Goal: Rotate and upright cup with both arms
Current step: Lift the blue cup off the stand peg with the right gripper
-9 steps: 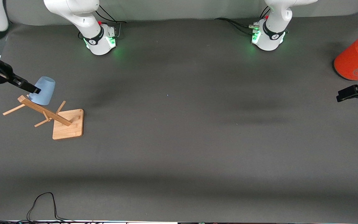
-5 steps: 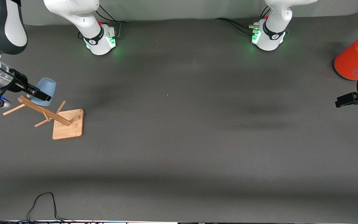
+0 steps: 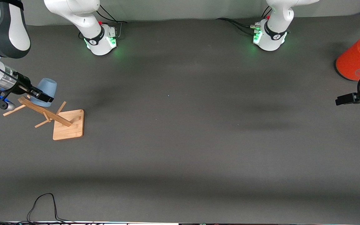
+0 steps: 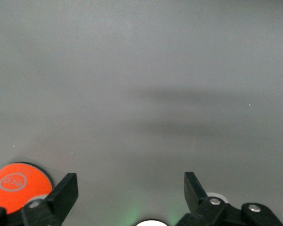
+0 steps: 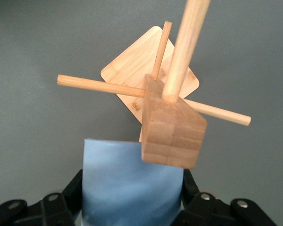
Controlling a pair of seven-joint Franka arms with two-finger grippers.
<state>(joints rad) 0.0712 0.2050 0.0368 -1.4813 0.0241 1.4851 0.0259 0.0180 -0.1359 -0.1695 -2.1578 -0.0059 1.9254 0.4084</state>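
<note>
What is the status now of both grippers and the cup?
Right gripper shut on cup, at wooden rack. Left gripper open, waiting near orange cylinder. Rack pegs close to cup.

Light: even, soft, from overhead.
Shadows: broad faint bands across the worktop, darkest toward 6 o'clock.
Glow: green at both bases.
Focus: front view sharp; left wrist view soft, hazy.

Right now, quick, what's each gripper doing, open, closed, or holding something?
Right gripper: shut on the cup, above the wooden rack.
Left gripper: open, holding nothing, waiting near the orange cylinder.
</note>
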